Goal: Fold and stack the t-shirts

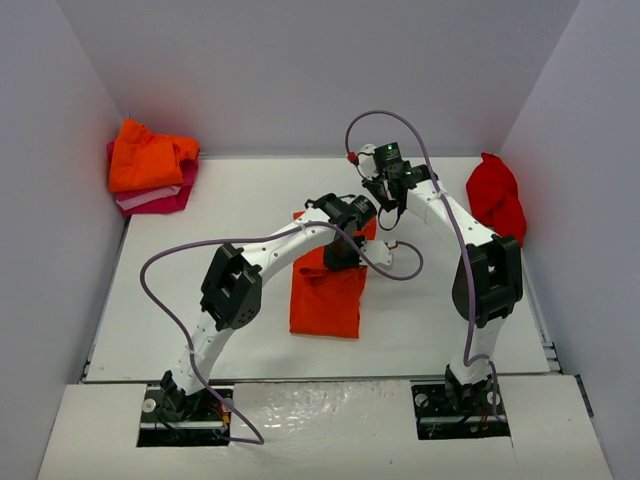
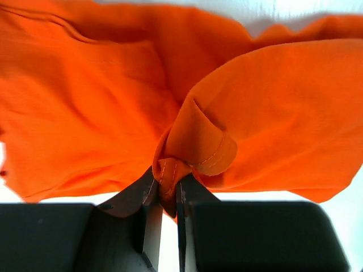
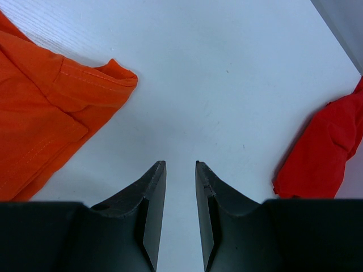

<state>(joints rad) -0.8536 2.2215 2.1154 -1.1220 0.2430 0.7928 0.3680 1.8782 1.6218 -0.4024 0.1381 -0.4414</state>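
A bright orange t-shirt (image 1: 325, 300) lies partly folded in the middle of the table. My left gripper (image 1: 342, 254) is over its middle, shut on a bunched, hemmed fold of that orange t-shirt (image 2: 102, 102); the cloth is pinched between the tips of the left gripper (image 2: 168, 178). Behind it and a little to the right, my right gripper (image 1: 388, 195) hangs over bare table. In the wrist view the right gripper (image 3: 180, 164) stands open with a narrow gap and holds nothing. The orange t-shirt's corner (image 3: 39, 113) is to its left, a deeper red t-shirt (image 3: 329, 147) to its right.
The red t-shirt (image 1: 497, 200) sits crumpled against the right wall. A stack at the back left has a loose orange t-shirt (image 1: 148, 158) on top of pale pink and magenta folded ones (image 1: 160, 200). White walls close in the table on three sides.
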